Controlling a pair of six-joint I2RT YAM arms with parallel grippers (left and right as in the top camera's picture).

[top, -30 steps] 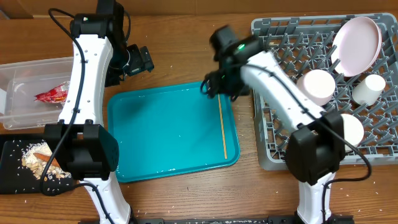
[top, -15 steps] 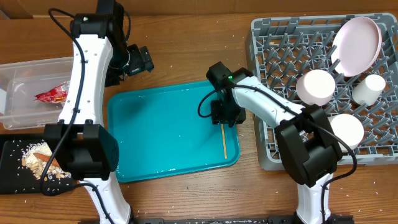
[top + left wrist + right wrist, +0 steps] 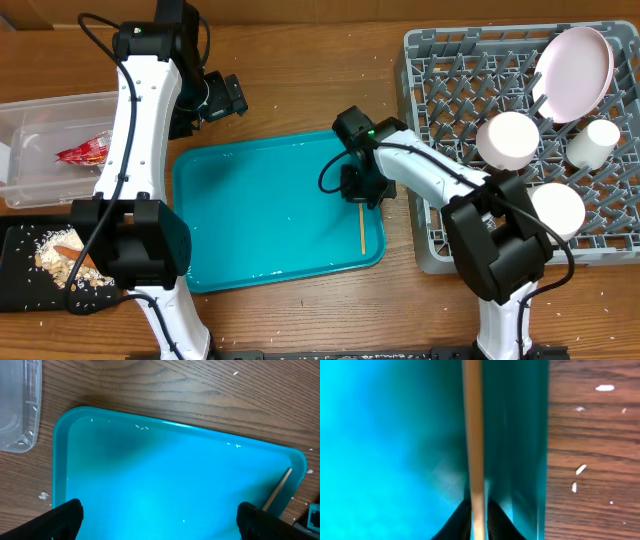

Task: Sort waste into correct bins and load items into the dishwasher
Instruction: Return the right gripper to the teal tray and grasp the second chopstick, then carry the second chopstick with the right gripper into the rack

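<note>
A thin wooden chopstick (image 3: 360,226) (image 3: 472,435) (image 3: 278,491) lies along the right side of the teal serving tray (image 3: 270,210). My right gripper (image 3: 361,190) (image 3: 477,506) is down on the tray, its two black fingers pinched against the chopstick's middle. My left gripper (image 3: 226,99) (image 3: 160,516) hangs open above the tray's far left corner, with nothing between its fingers. A pink plate (image 3: 572,60), two white bowls (image 3: 510,138) (image 3: 558,208) and a small cup (image 3: 600,140) stand in the grey dish rack (image 3: 450,150).
The clear tub (image 3: 35,115) at the left holds a red wrapper (image 3: 85,152). The black tray (image 3: 15,275) at the front left holds beige scraps (image 3: 60,255). Rice grains (image 3: 580,469) dot the wooden table beside the teal tray.
My right gripper came down from the tray's far right corner onto the chopstick and shut on it. The left arm has not moved.
</note>
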